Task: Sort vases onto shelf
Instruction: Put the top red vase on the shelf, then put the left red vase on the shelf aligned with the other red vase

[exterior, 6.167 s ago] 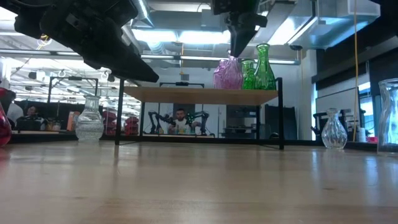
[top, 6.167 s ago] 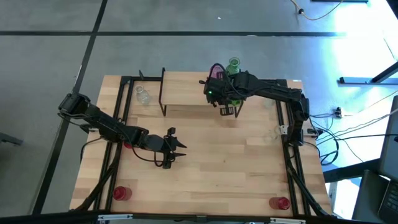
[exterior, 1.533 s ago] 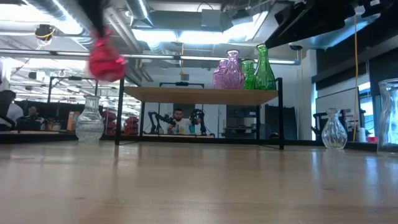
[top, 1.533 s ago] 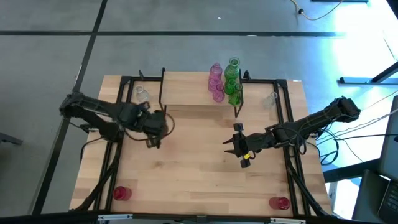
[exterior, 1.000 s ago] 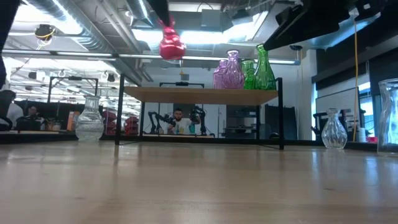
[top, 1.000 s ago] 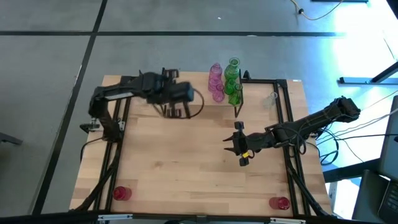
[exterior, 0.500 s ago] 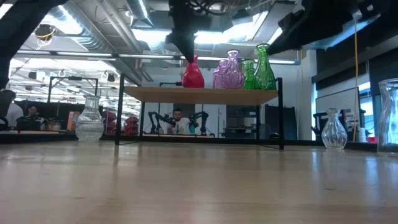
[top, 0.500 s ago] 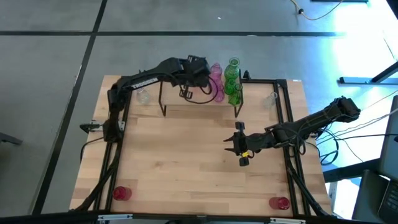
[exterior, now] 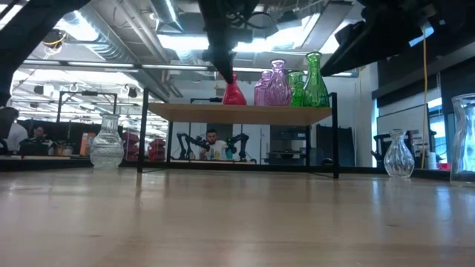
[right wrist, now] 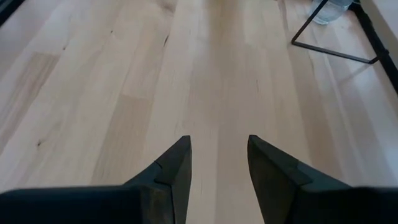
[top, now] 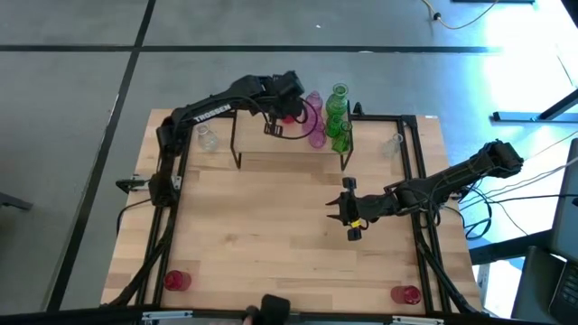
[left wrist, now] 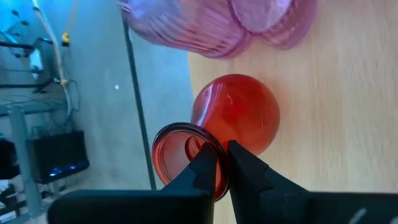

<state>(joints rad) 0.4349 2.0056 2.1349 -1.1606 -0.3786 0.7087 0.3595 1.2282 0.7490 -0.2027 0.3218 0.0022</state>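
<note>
— Red glass is seen on the shelf; which step is judged to be in hand?

— Placement. The red vase is being set down on the shelf top, just beside the pink vases, with the green vases farther along the same board. In the low view its base appears to meet the wood, though contact cannot be confirmed.

— How is it held?

— By the left gripper, which is reached in over the shelf from above. Its jaws are nearly closed and clamped across the rim: one finger is inside the mouth, the other outside the glass wall.

— What is called for next?

— It is judged that the jaws must be parted only slightly, then lifted straight up clear of the neck, so that the vase is not tipped into the pink ones beside it.

— And the other arm?

— The right gripper is held over bare desk in front of the shelf, jaws spread, nothing grasped.

— What is left?

— Clear vases stand on the desk to either side of the shelf, and two red ones at the desk corners farthest from the shelf, so the sorting is judged roughly half done.
</note>
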